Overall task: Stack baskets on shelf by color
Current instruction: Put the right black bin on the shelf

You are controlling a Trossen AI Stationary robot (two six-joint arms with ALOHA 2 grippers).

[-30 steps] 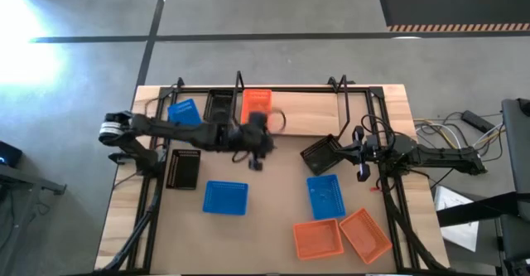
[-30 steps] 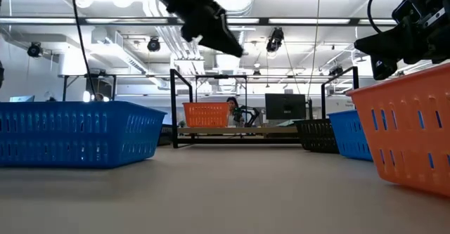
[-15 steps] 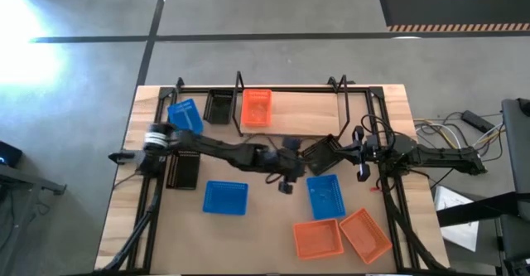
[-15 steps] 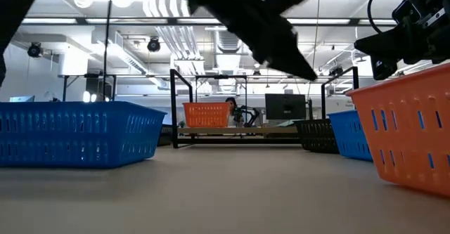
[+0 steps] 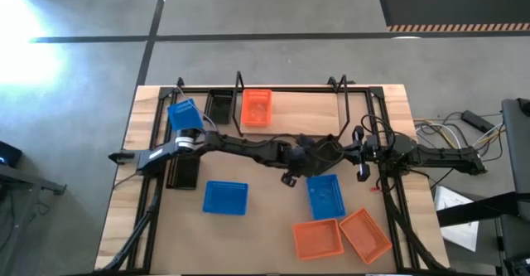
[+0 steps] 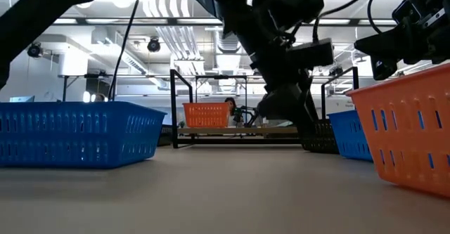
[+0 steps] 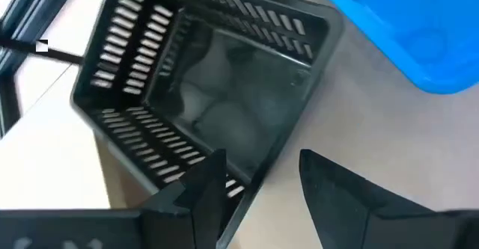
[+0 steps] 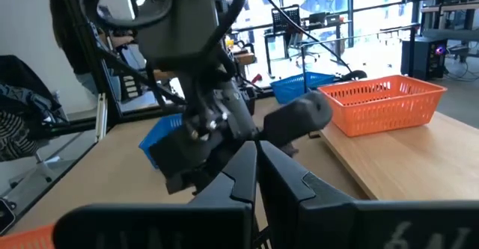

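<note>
— Black basket (image 7: 209,92) next, then? Where does it sit?

— Tipped at an angle just in front of the shelf (image 5: 298,110), against the near edge of the plank, with a blue basket (image 5: 325,197) just beside it on the tabletop. The left gripper (image 7: 262,185) hangs right over it, fingers apart, one finger already across the near rim as its own camera shows it and the other outside the wall.

— So how should it take hold?

— I would straddle that one wall, one finger inside and one outside, and come down until the rim sits deep between the fingers. The wall is thin and slotted, so a shallow pinch may slip or let the basket swing. Close firmly, then lift straight before turning.

— And where does it go?

— Just left of the shelf there is another black basket (image 5: 218,106), between a blue one (image 5: 184,114) and an orange one (image 5: 256,108). Nest it there, level, clear of the wire posts.

— The right arm?

— Its gripper (image 5: 361,154) waits just beside the shelf's right end, fingers together, holding nothing. Close quarters, so the left should lift away from it.
</note>
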